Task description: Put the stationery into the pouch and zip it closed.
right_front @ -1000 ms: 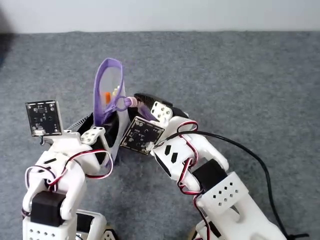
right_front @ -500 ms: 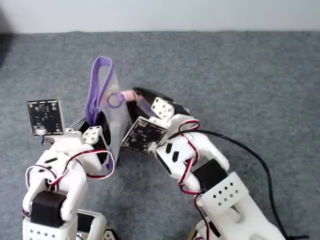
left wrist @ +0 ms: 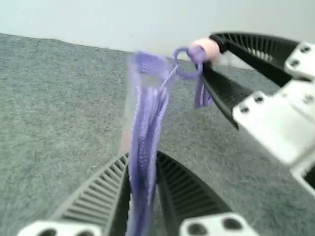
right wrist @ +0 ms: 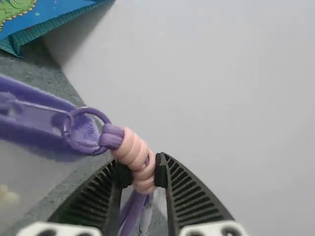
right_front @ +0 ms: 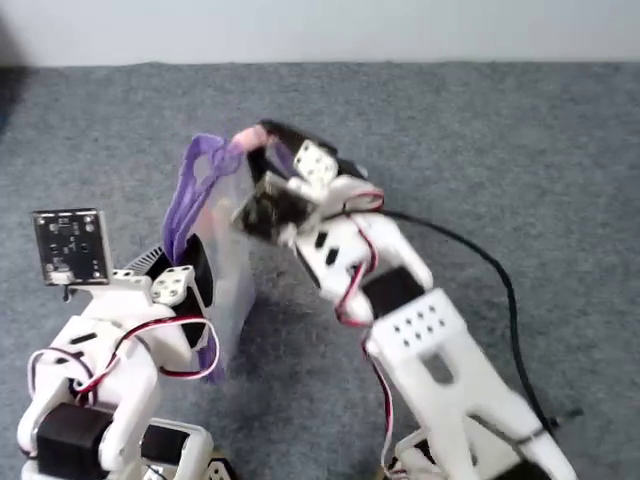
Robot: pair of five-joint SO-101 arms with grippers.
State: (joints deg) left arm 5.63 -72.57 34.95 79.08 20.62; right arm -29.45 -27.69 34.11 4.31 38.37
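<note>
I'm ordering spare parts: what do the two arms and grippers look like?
Left arm and right arm: white shells, black servo blocks. Left gripper and right gripper: black ribbed, tapering fingers. Thin red, white and black wires loop along both; a thick black cable runs beside the right one.

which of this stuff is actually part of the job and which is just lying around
Part of the job:
pouch, near end clamped in the left gripper
pink zipper pull, pinched in the right gripper
pale bits inside the pouch, too blurred to name

Just lying about:
black cable
blue patterned item
</note>
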